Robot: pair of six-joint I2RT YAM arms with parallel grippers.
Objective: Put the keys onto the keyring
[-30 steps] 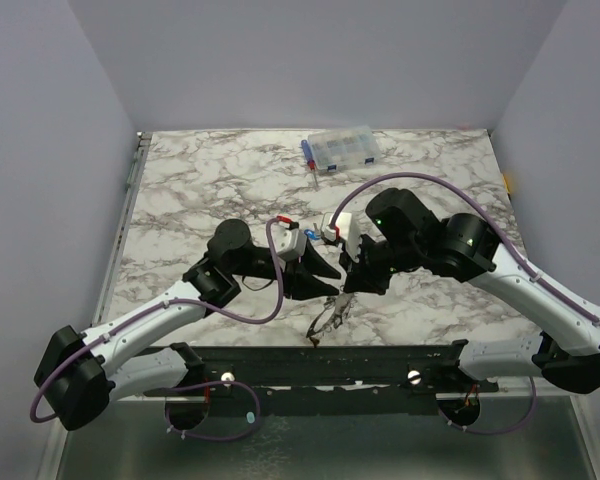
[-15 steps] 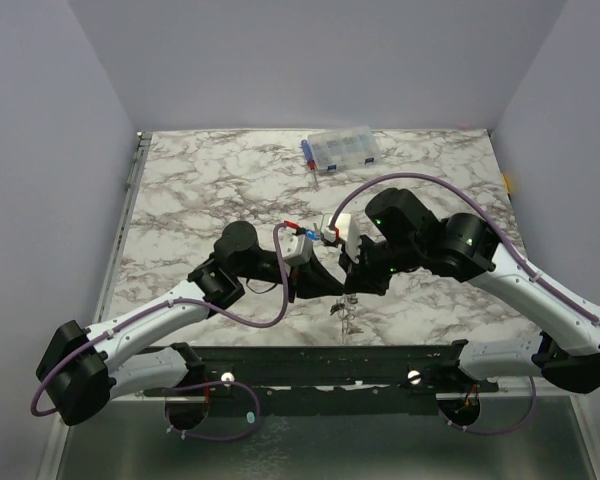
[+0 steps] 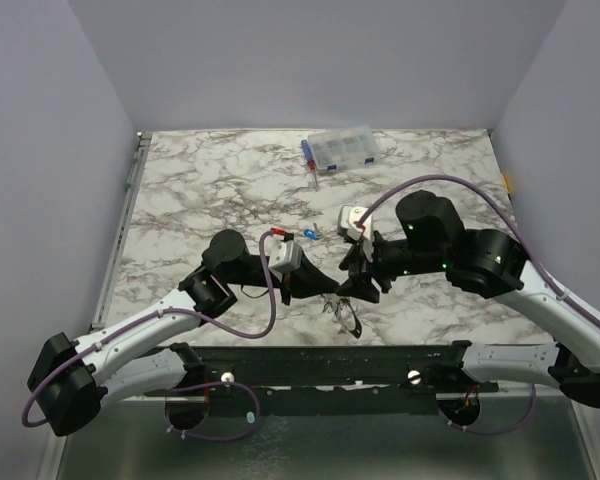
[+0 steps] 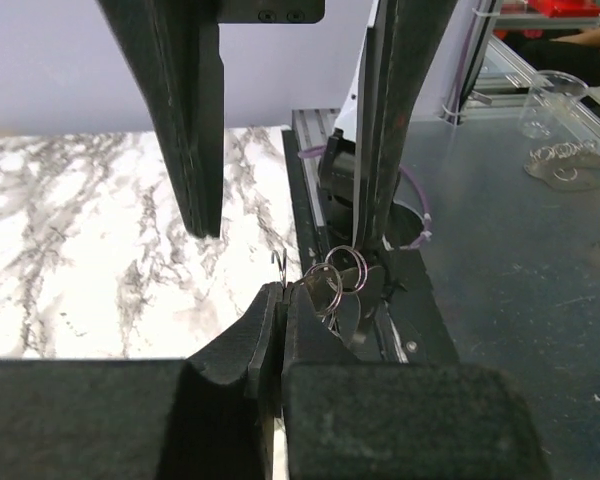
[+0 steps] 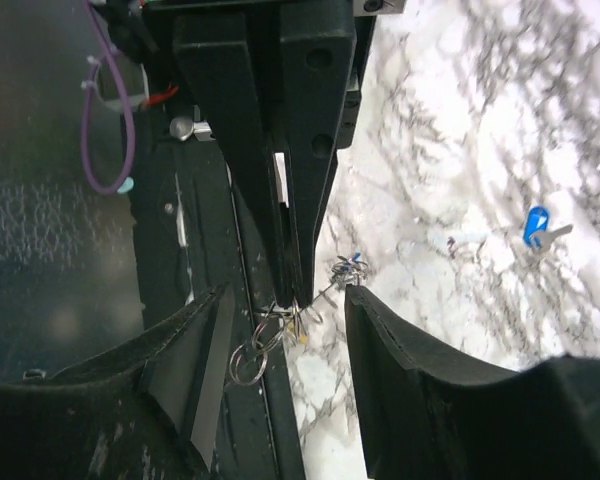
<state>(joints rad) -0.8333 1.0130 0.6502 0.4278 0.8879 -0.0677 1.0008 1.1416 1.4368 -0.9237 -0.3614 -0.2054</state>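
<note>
Both arms reach in from the near corners and meet high above the middle of the tabletop, close to its near edge. The left arm runs up and to the right from its base, folds at the elbow, and points its wrist rightward and slightly down. The right arm sweeps in from the far right, folds high, and tips its wrist down and to the left, so the two pincers face each other nose to nose.

The left pincer is fully closed, its tips pinching the keyring — a small bunch of thin silver loops that hangs just past the fingertips. A fine chain trails from the bunch toward the marble. The right pincer is spread wide and grips nothing. Its two fingers stand on either side of the left pincer's tip and the keyring.

One of the keys, a blue one, lies flat on the marble just beyond the pincers. A clear compartment box sits well apart, at the far edge.
</note>
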